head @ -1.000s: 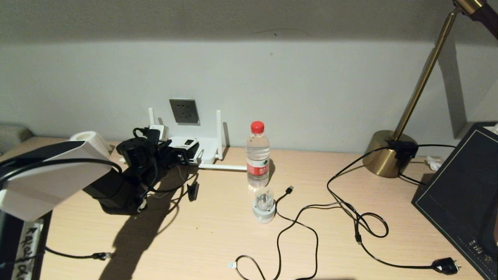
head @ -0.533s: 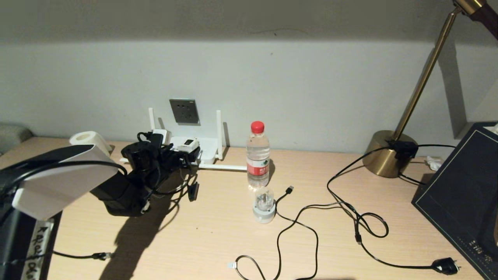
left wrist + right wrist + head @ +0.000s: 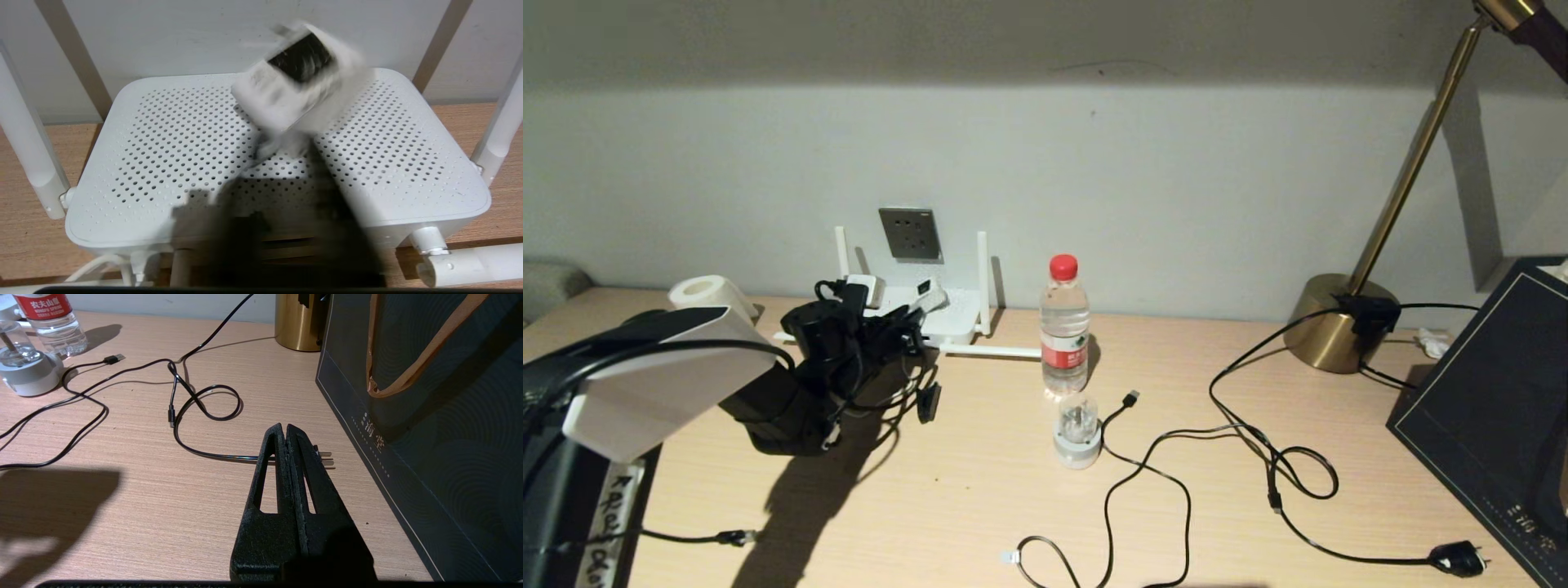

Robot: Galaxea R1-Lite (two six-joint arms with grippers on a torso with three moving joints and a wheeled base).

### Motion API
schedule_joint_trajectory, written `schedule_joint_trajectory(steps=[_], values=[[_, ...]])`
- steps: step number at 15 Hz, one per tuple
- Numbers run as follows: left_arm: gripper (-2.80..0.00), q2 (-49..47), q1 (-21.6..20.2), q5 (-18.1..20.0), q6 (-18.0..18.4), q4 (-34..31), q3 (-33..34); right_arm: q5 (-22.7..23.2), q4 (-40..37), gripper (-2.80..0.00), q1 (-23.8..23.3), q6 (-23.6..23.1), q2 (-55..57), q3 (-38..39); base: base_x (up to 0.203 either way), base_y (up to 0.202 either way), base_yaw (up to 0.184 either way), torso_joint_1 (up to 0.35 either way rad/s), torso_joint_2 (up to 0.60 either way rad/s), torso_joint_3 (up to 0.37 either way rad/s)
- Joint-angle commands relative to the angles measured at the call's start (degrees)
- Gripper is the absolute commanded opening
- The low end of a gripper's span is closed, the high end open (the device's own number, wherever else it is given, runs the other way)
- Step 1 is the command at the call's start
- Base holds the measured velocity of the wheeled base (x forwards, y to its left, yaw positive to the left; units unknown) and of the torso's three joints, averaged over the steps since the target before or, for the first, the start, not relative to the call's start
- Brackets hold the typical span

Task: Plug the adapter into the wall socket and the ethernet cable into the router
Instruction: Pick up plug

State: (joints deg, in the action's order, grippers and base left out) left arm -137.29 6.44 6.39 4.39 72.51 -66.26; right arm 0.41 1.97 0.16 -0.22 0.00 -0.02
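While reaching in from the far left, hovers with the left pincer (image 3: pixel 894 322) just over the white router (image 3: pixel 960 325), jaws nearly closed. Cannot tell about any hold. Shows the adapter (image 3: pixel 929 296) tilted and smeared just beyond the tips, above the router's perforated top, dark face up. Sits there probably to be set down on the router's top, likely the step in hand. Leaves the wall socket bare, with nothing plugged in. Further right, past a water bottle (image 3: pixel 1063 327), leaves a black USB cable (image 3: pixel 1106 514) slack on the surface (image 3: pixel 980 490), well apart from the router. At far right, parks the right pincer (image 3: pixel 286 430) low beside a dark paper bag (image 3: pixel 429 416), closed on nothing, clear of the work.
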Motion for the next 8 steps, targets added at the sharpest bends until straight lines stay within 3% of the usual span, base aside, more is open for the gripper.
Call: schedule_joint_trajectory(steps=[1,8], values=[[-2.8,-0.2,-0.02,0.03,-0.09,0.44,0.07,0.02,0.05,-2.8,0.02,-0.04,0.0,0.64,0.0,0.0,0.0,0.0,0.0,0.0],[-2.8,2.95,-0.11,0.2,-0.17,1.41,1.64,0.02,0.05,-2.8,0.02,-0.04,0.0,0.64,0.0,0.0,0.0,0.0,0.0,0.0]])
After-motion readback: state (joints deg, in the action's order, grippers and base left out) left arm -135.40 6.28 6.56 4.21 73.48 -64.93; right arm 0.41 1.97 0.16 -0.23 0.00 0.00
